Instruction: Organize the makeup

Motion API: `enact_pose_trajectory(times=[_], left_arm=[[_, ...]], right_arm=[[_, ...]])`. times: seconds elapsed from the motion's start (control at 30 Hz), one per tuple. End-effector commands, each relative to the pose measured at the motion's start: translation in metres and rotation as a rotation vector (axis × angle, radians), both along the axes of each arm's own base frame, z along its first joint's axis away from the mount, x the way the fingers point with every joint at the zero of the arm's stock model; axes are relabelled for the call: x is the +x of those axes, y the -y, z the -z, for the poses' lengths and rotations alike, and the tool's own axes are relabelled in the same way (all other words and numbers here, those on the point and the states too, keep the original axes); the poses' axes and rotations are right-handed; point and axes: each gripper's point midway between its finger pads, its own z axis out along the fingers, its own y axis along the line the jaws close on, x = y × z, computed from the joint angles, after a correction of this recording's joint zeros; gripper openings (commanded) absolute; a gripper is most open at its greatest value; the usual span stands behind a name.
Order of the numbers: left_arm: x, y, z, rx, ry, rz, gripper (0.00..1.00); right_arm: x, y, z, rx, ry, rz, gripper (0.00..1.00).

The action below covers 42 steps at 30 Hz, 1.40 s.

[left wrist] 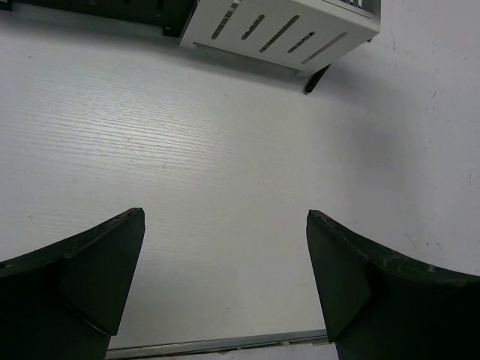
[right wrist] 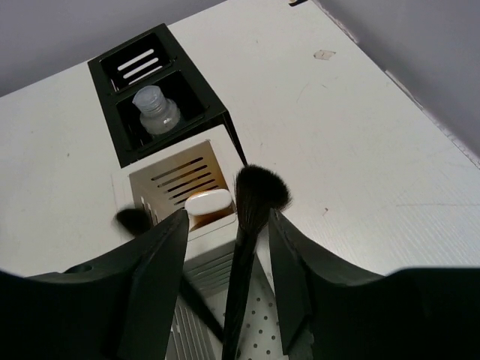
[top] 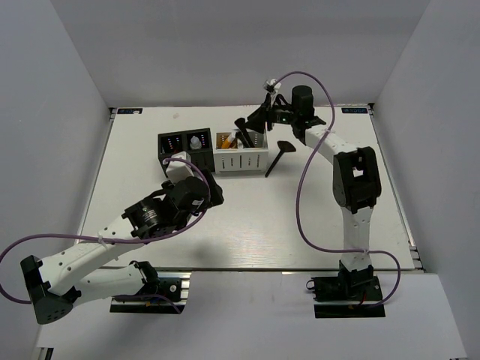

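Note:
My right gripper (top: 257,120) (right wrist: 229,217) is open above the white organizer (top: 241,160) (right wrist: 161,178). A long black brush (right wrist: 251,225) stands upright between its fingers, bristles up, nearer the right finger and not clamped. An orange white-capped tube (right wrist: 208,204) stands in the same box, and another brush head (right wrist: 133,219) shows at the left. A small clear bottle (top: 196,141) (right wrist: 157,112) sits in the black organizer (top: 166,156) (right wrist: 124,146). Another black brush (top: 277,157) lies on the table right of the white box. My left gripper (top: 212,192) (left wrist: 225,217) is open and empty over bare table.
The two organizers stand side by side at the back middle of the white table (top: 247,217). In the left wrist view the white organizer's slotted wall (left wrist: 285,30) and a brush handle tip (left wrist: 316,79) are at the top. Grey walls enclose the table.

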Motion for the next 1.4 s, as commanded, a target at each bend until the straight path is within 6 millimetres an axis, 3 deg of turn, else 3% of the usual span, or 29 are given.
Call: enact_pose_trajectory(times=[0.0, 0.07, 0.1, 0.17, 0.27, 0.3, 0.33, 0.4, 0.47, 0.5, 0.57, 0.63, 0.7, 0.73, 0.9, 1.03, 1.17, 1.37], left_arm=[[0.0, 0.003, -0.004, -0.024, 0.012, 0.002, 0.98], [0.0, 0.002, -0.005, -0.025, 0.015, 0.001, 0.98], [-0.001, 0.001, -0.004, -0.027, 0.013, -0.003, 0.98], [0.0, 0.001, -0.005, -0.041, 0.021, -0.004, 0.98], [-0.001, -0.002, -0.005, -0.048, 0.028, -0.006, 0.98], [-0.002, -0.002, -0.005, -0.055, 0.032, -0.007, 0.98], [-0.002, -0.002, -0.004, -0.057, 0.033, -0.009, 0.98], [-0.002, -0.003, -0.003, -0.058, 0.036, -0.007, 0.98], [-0.002, -0.003, -0.002, -0.06, 0.04, -0.004, 0.98], [-0.002, -0.003, -0.002, -0.063, 0.039, -0.003, 0.98], [-0.003, -0.002, 0.001, -0.058, 0.036, 0.001, 0.98], [-0.004, -0.003, 0.0, -0.058, 0.034, 0.001, 0.98], [-0.005, -0.005, 0.0, -0.062, 0.034, -0.002, 0.98], [-0.005, -0.005, -0.001, -0.072, 0.038, -0.004, 0.98], [-0.007, -0.006, 0.002, -0.084, 0.033, -0.005, 0.98], [-0.008, -0.005, 0.006, -0.075, 0.02, 0.0, 0.98], [-0.009, -0.006, 0.004, -0.078, 0.013, -0.002, 0.98], [-0.01, -0.008, 0.009, -0.083, 0.007, -0.01, 0.98]], right_arm=[[-0.005, 0.009, -0.052, 0.028, 0.123, 0.015, 0.53], [0.005, 0.024, -0.069, 0.042, 0.123, 0.089, 0.51], [0.008, 0.024, -0.08, 0.05, 0.12, 0.119, 0.41], [0.024, 0.043, -0.093, 0.038, 0.076, 0.269, 0.28], [0.041, 0.078, -0.095, -0.036, 0.031, 0.478, 0.09], [0.041, 0.084, -0.09, -0.066, 0.016, 0.515, 0.05], [0.038, 0.1, -0.071, -0.129, -0.049, 0.58, 0.03], [0.033, 0.113, -0.046, -0.177, -0.134, 0.611, 0.01], [0.019, 0.123, -0.003, -0.22, -0.375, 0.648, 0.0], [0.019, 0.135, 0.011, -0.235, -0.458, 0.667, 0.0], [0.012, 0.136, 0.04, -0.269, -0.535, 0.612, 0.0], [0.013, 0.144, 0.039, -0.312, -0.486, 0.68, 0.02], [0.017, 0.15, 0.044, -0.339, -0.5, 0.743, 0.31], [0.019, 0.153, 0.045, -0.353, -0.505, 0.772, 0.32], [0.019, 0.165, 0.081, -0.443, -0.641, 0.908, 0.61], [0.011, 0.149, 0.103, -0.477, -0.685, 0.891, 0.63], [0.009, 0.144, 0.122, -0.522, -0.697, 0.932, 0.55], [0.007, 0.15, 0.147, -0.567, -0.744, 0.996, 0.49]])
